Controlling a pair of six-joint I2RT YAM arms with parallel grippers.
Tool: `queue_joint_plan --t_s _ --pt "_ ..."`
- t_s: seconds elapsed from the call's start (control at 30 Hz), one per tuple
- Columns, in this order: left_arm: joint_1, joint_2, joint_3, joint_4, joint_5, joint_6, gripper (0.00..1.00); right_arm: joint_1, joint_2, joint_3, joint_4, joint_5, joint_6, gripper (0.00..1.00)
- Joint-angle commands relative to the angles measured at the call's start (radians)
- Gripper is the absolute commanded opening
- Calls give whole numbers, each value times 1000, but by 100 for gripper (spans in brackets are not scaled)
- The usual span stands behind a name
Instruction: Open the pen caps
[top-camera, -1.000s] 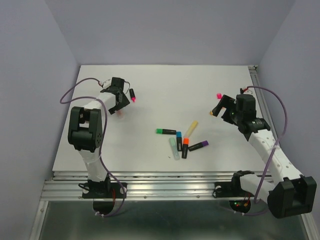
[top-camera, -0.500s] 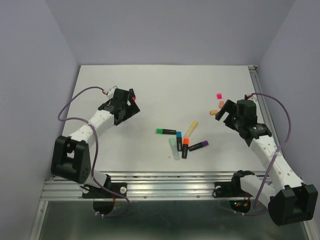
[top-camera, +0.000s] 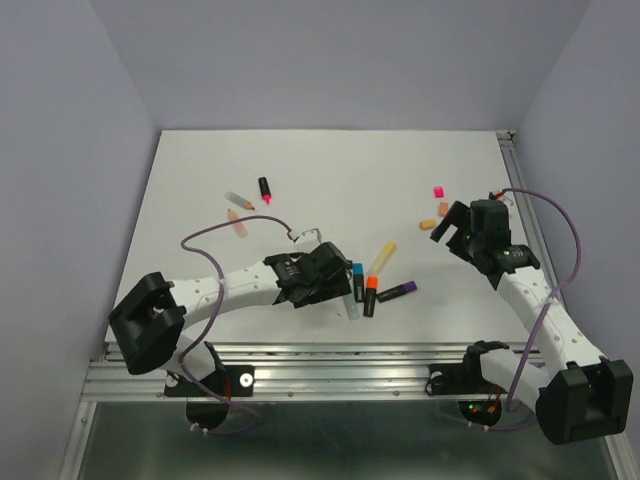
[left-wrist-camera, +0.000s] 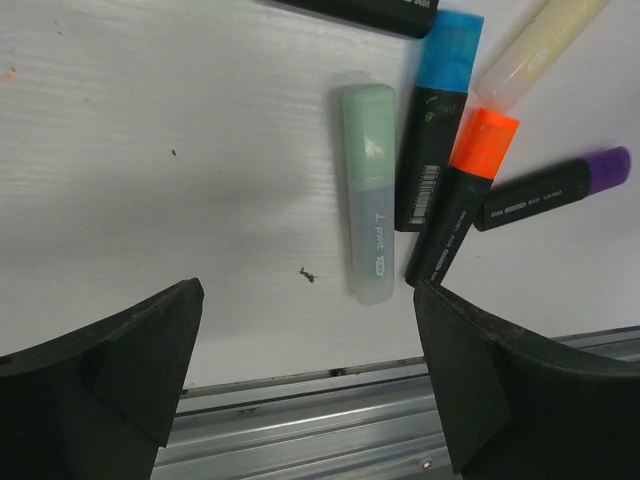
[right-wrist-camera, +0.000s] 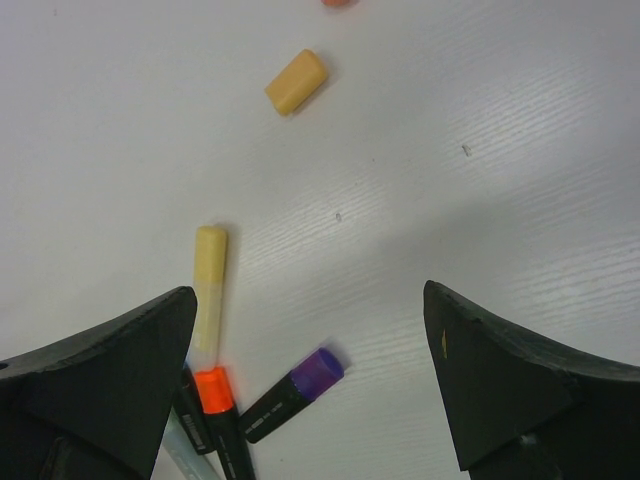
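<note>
Several capped highlighters lie in a cluster at the table's middle: blue cap (top-camera: 358, 268) (left-wrist-camera: 448, 45), orange cap (top-camera: 371, 283) (left-wrist-camera: 484, 140), purple cap (top-camera: 408, 288) (right-wrist-camera: 318, 372), a pale yellow pen (top-camera: 381, 257) (right-wrist-camera: 210, 285) and a pale green pen (left-wrist-camera: 368, 190). My left gripper (top-camera: 328, 276) (left-wrist-camera: 310, 370) hovers open and empty over the cluster's left side, hiding part of it. Loose pink (top-camera: 438, 190), peach (top-camera: 443, 208) and orange (top-camera: 428, 224) (right-wrist-camera: 296, 82) caps lie at the right. My right gripper (top-camera: 448, 226) (right-wrist-camera: 310, 330) is open and empty beside them.
A black barrel with a pink tip (top-camera: 264, 188) and two pale uncapped barrels (top-camera: 238, 198) (top-camera: 237, 222) lie at the far left. The metal rail (left-wrist-camera: 330, 420) runs along the table's near edge, just below the left gripper.
My left arm let go of a pale barrel at the far left and swung to the middle cluster. My right gripper has barely moved since.
</note>
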Motion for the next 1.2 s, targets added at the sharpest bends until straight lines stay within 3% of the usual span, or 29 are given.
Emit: queue_joint_plan --t_s 0.0,0.23,0.53,1.07,1.17 --pt "-58 105 152 -105 -84 -78 99 -2 -26 -25 9 25 9 100" --pt "-91 254 262 -224 -113 -115 99 -2 -25 -29 2 41 15 100" --pt "-107 366 342 -258 -107 -104 99 -2 -24 -34 3 50 19 100" --pt "-117 455 374 -301 -110 -110 97 -2 -22 -36 5 59 17 100" --pt "-117 460 366 -294 -109 -107 90 0 -21 -36 3 64 17 100"
